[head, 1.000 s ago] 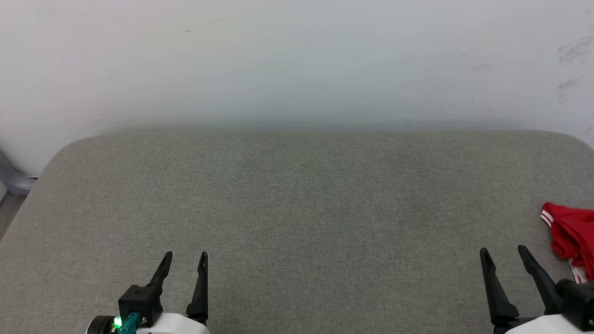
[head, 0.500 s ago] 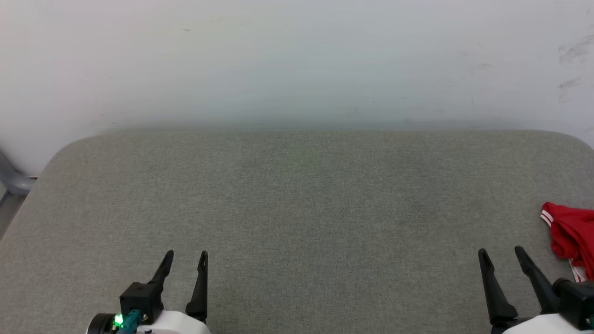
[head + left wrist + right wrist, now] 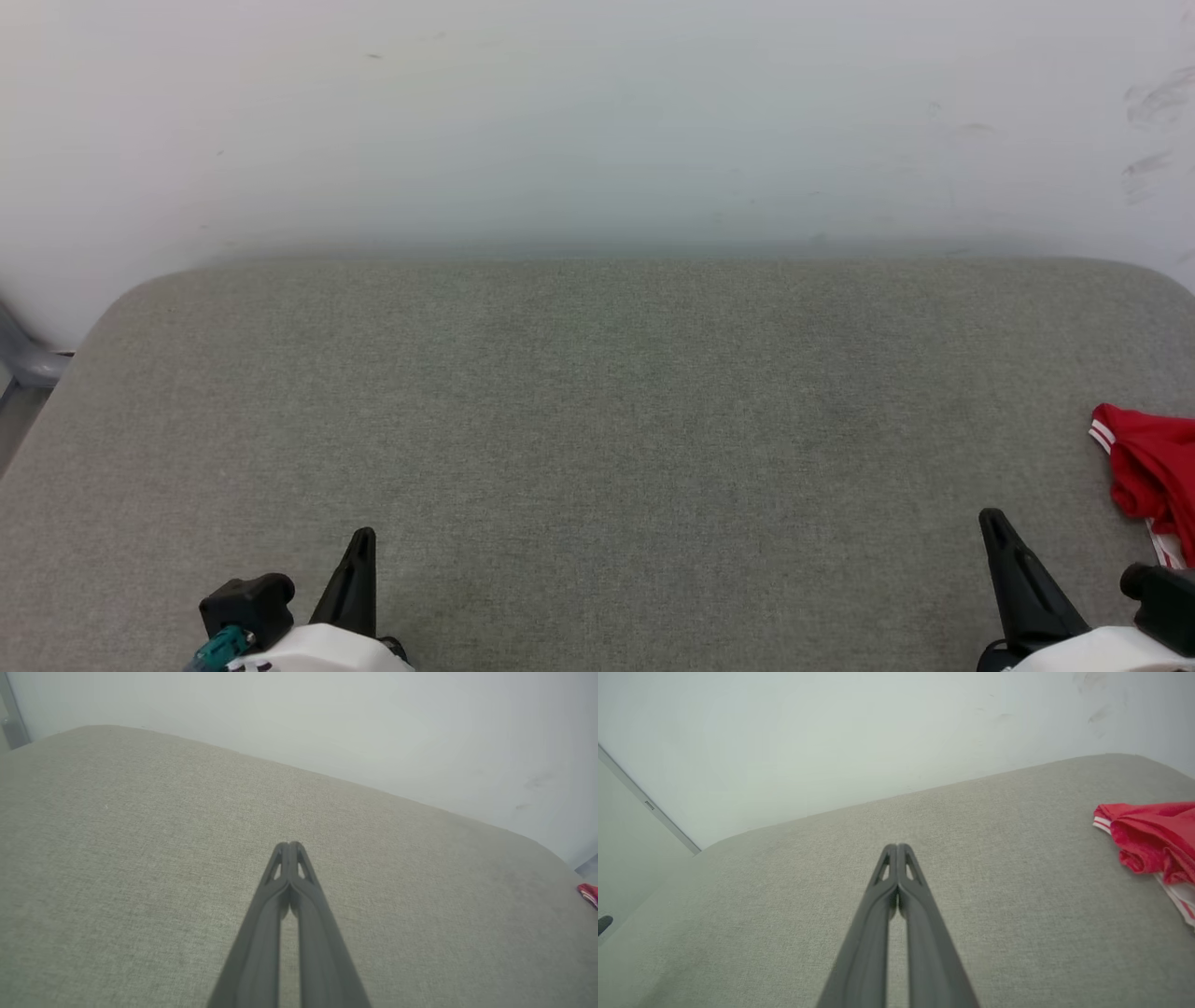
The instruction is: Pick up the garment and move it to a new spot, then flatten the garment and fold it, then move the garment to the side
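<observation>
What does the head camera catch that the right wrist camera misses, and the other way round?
Head view: a grey pipe at the left edge.
Right wrist view: a pale panel with a dark slanted edge, to the left past the cushion.
Shared: both end effectors, shut and holding nothing; the crumpled red garment lying near the cushion's right edge, apart from it; the grey cushion itself; and the white wall with scuff marks.
</observation>
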